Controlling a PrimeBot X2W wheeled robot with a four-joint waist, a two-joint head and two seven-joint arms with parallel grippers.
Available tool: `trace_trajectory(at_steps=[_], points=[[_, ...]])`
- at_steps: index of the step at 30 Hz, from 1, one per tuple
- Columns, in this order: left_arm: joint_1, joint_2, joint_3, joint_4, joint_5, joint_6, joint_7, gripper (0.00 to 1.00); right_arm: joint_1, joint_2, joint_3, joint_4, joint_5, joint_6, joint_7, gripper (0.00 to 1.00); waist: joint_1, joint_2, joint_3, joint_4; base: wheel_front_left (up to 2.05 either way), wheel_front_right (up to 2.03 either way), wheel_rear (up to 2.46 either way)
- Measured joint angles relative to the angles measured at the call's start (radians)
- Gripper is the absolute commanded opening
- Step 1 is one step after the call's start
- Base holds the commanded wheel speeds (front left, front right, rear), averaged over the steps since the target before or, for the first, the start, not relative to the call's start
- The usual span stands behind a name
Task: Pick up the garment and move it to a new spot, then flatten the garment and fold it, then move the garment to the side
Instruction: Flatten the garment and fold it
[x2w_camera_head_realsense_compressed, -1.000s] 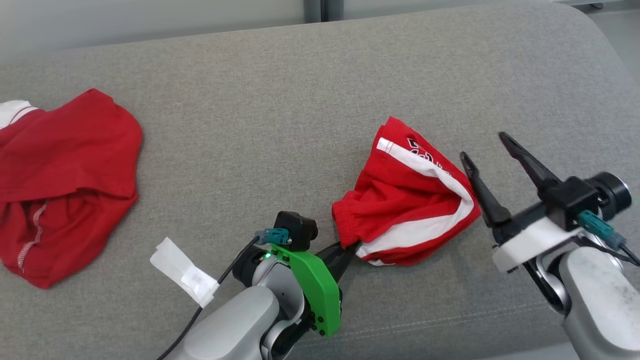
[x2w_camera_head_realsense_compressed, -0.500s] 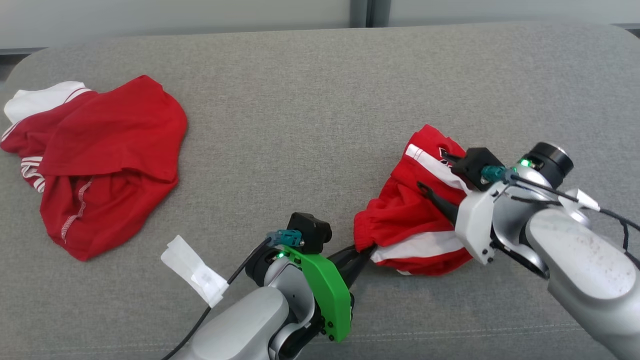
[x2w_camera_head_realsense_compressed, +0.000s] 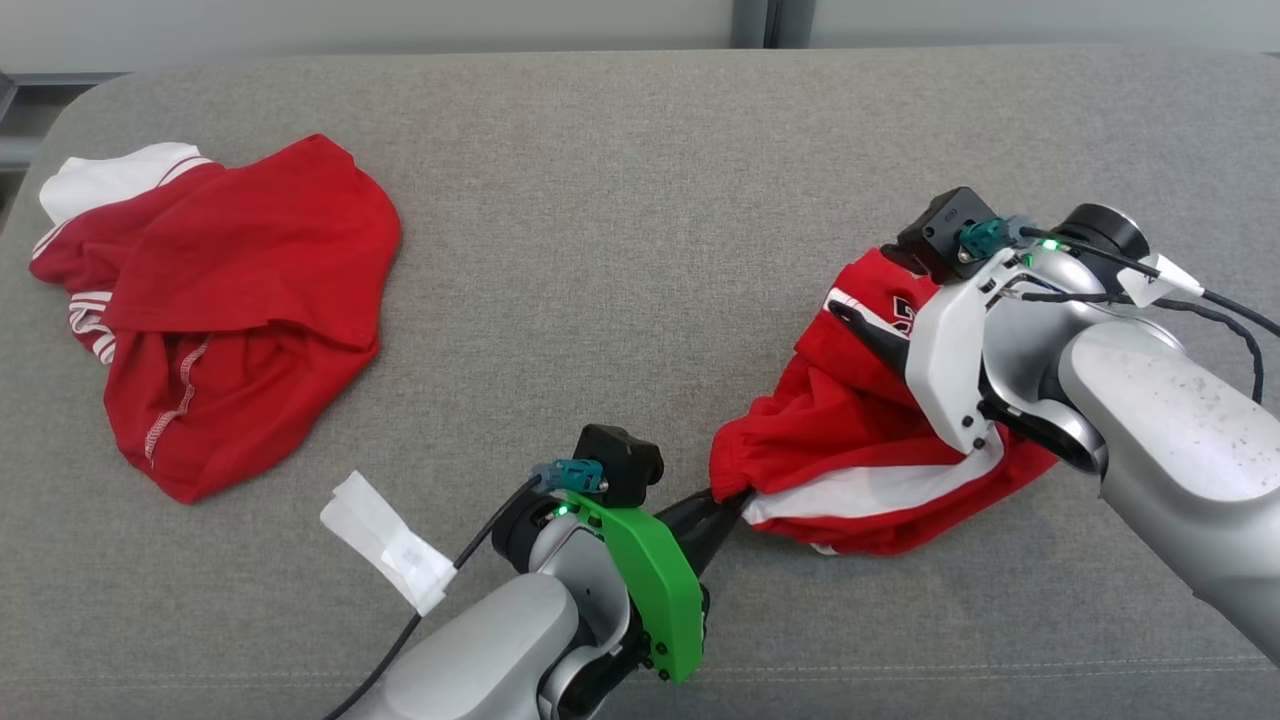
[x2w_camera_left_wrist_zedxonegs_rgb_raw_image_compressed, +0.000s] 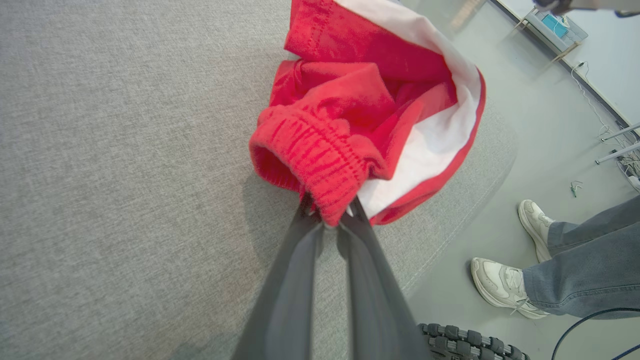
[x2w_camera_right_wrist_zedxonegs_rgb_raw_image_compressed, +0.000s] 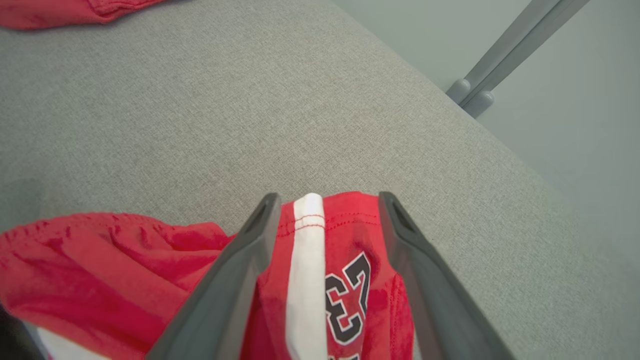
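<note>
The garment (x2w_camera_head_realsense_compressed: 850, 440) is a crumpled pair of red shorts with a white side stripe and a black number, lying on the grey cushion (x2w_camera_head_realsense_compressed: 620, 250). My left gripper (x2w_camera_head_realsense_compressed: 725, 497) is shut on its elastic waistband at the near left end; the left wrist view shows the garment (x2w_camera_left_wrist_zedxonegs_rgb_raw_image_compressed: 350, 115) bunched in front of the left gripper (x2w_camera_left_wrist_zedxonegs_rgb_raw_image_compressed: 330, 215). My right gripper (x2w_camera_head_realsense_compressed: 875, 290) is open over the far hem. In the right wrist view the right gripper (x2w_camera_right_wrist_zedxonegs_rgb_raw_image_compressed: 325, 200) straddles the striped, numbered part of the garment (x2w_camera_right_wrist_zedxonegs_rgb_raw_image_compressed: 345, 280), fingers either side of it.
A second red garment (x2w_camera_head_realsense_compressed: 240, 300) with white trim lies at the cushion's far left. A white tag (x2w_camera_head_realsense_compressed: 385, 545) hangs from my left arm's cable. Off the cushion's edge, a person's shoes (x2w_camera_left_wrist_zedxonegs_rgb_raw_image_compressed: 505, 285) and jeans stand on the floor beside a tyre (x2w_camera_left_wrist_zedxonegs_rgb_raw_image_compressed: 470, 345).
The head camera has shifted. My right gripper, still open, has swung from the garment's right side to over its far hem. The left gripper has kept its hold on the waistband.
</note>
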Motion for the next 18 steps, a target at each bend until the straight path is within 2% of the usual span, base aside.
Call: trace_trajectory(at_steps=[3, 6, 7, 10, 11, 12, 18], points=[[0.0, 0.0, 0.0, 0.0, 0.0, 0.0, -0.003, 0.0, -0.007, -0.002, 0.007, 0.009, 0.026, 0.0, 0.011, 1.0, 0.0, 0.0, 0.002, 0.0, 0.0, 0.0, 0.0], [-0.002, 0.0, 0.0, 0.0, 0.0, 0.002, -0.004, 0.0, -0.027, -0.008, 0.021, 0.02, 0.046, 0.0, 0.017, 0.83, 0.0, 0.0, 0.007, 0.0, 0.0, 0.0, 0.0], [-0.003, 0.0, 0.0, 0.0, 0.0, 0.002, -0.004, 0.0, -0.032, -0.01, 0.026, 0.024, 0.051, 0.0, 0.018, 0.86, 0.0, 0.0, 0.008, 0.0, 0.0, 0.0, 0.0], [-0.005, 0.0, 0.0, -0.001, 0.0, 0.002, -0.005, 0.0, -0.045, -0.01, 0.034, 0.035, 0.083, 0.0, 0.021, 0.77, 0.0, 0.0, 0.013, 0.001, 0.0, 0.0, 0.0], [-0.007, 0.0, 0.0, -0.001, 0.0, 0.002, -0.007, 0.0, -0.049, -0.01, 0.038, 0.038, 0.089, 0.0, 0.021, 0.65, 0.0, 0.0, 0.014, 0.001, 0.0, 0.0, 0.0], [-0.011, 0.0, -0.001, -0.001, 0.0, 0.003, -0.007, 0.0, -0.052, -0.01, 0.043, 0.042, 0.094, 0.0, 0.022, 0.6, 0.0, 0.0, 0.016, 0.001, 0.0, 0.0, 0.0], [-0.024, -0.001, -0.001, -0.003, 0.0, 0.003, -0.012, 0.0, -0.076, -0.01, 0.073, 0.067, 0.121, 0.0, 0.026, 0.51, 0.0, 0.0, 0.024, 0.003, 0.0, 0.0, 0.0]])
